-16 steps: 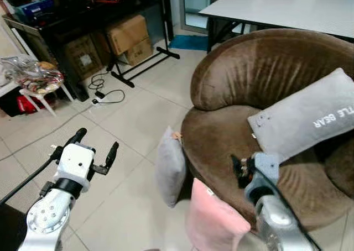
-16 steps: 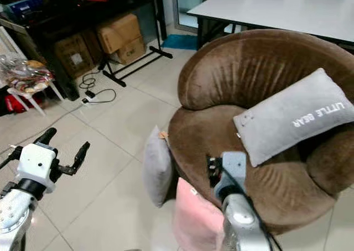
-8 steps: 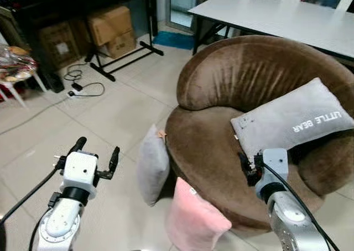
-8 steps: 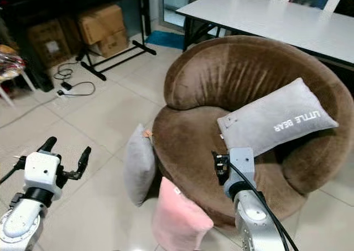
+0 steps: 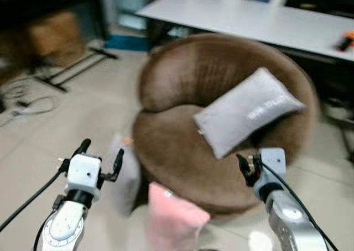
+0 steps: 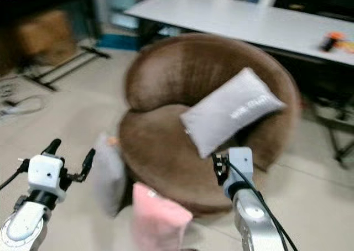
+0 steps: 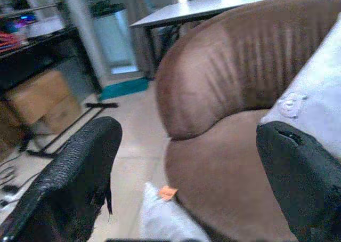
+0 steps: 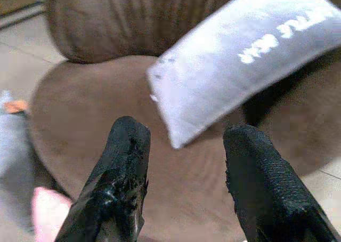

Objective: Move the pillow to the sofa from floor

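Whole view shifted and blurred against half a second back: camera turning, nothing grasped. Pink pillow [image 5: 174,218] on floor, bottom centre, against brown sofa [image 5: 182,151]. Left gripper [image 5: 100,158] and right gripper [image 8: 184,178]: fingers spread, empty.

Even indoor light, head views motion-blurred (wrist views softer).

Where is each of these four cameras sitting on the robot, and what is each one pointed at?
Left eye view: on the head, looking down at the brown sofa and floor pillows; both silver arms show.
Right eye view: beside it, same scene, showing the pink pillow.
Left wrist view: looks between the open left gripper fingers at the sofa.
Right wrist view: looks between the open right gripper fingers at the grey lettered pillow.
All four share the sofa.
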### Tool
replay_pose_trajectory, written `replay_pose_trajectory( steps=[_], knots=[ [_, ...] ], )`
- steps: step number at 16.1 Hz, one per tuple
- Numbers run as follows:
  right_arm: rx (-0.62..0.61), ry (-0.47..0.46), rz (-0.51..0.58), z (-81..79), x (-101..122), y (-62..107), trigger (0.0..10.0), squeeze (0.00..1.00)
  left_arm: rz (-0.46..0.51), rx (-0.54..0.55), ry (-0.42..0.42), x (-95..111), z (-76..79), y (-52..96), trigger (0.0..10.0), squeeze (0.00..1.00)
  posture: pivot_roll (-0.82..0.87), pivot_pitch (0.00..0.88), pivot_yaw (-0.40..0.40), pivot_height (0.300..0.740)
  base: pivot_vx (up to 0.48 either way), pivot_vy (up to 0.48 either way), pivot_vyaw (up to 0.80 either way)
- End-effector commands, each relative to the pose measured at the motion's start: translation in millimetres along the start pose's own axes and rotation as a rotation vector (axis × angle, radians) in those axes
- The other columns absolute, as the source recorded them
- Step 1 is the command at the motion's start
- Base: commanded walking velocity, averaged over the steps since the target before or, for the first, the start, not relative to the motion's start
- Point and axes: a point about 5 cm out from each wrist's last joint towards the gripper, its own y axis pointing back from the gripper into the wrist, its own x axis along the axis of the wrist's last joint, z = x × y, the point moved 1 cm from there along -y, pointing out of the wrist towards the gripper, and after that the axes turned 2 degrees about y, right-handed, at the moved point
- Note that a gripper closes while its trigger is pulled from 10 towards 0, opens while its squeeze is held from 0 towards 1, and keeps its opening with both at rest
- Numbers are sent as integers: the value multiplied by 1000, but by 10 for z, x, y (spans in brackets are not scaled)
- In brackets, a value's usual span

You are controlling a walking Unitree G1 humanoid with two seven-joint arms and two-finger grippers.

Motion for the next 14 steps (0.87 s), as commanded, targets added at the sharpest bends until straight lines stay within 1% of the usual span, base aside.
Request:
replay_pose_trajectory(
  steps=[1, 3, 7, 12, 14],
  knots=[
    [6, 7, 16, 0, 44, -14, 10000, 0, 17, -5, -15, 43, -5, 0, 10000, 0, 1, 14, -28, 740, 311, 0, 0],
    [20, 12, 19, -20, 57, -19, 10000, 0, 16, -5, -18, 42, -9, 0, 10000, 0, 1, 13, -30, 740, 304, 0, 0],
    [58, 18, 19, -65, 66, -46, 10000, 0, 3, 40, -35, 18, -40, 16, 10000, 0, 10, 10, -46, 740, 0, 0, 0],
    [53, 28, 11, -46, 63, -78, 10000, 0, -4, 51, -30, 8, -32, 31, 10000, 0, 15, 6, -52, 740, 0, 0, 0],
    [60, 26, 14, -74, 67, -82, 10000, 0, 3, 44, -42, 14, -17, 32, 10000, 0, 15, 3, -52, 740, 0, 0, 0]
  ],
)
